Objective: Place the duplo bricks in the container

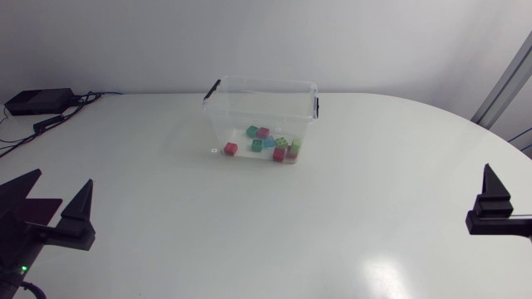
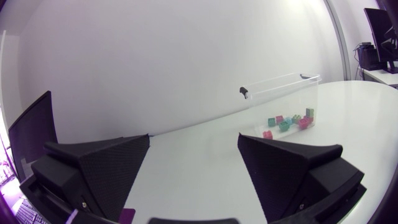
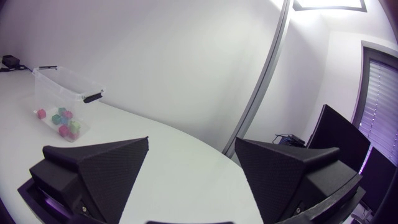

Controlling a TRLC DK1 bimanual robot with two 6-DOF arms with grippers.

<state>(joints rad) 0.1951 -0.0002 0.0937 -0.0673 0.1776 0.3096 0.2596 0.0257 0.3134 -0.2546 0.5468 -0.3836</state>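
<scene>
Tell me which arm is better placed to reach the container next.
Left, slightly: in the head view the container sits a little nearer the left gripper than the right gripper. Both are open, empty, at the sides of the table. The bricks already appear inside.

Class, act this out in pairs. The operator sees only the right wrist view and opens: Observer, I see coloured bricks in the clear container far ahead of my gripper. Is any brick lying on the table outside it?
Observer: No. In the head view all the bricks that show lie inside the container; none lies on the table beside it.
Operator: And my left gripper, which I cannot see?
Observer: The left gripper is at the table's near left edge, open and holding nothing, well apart from the container.
</scene>
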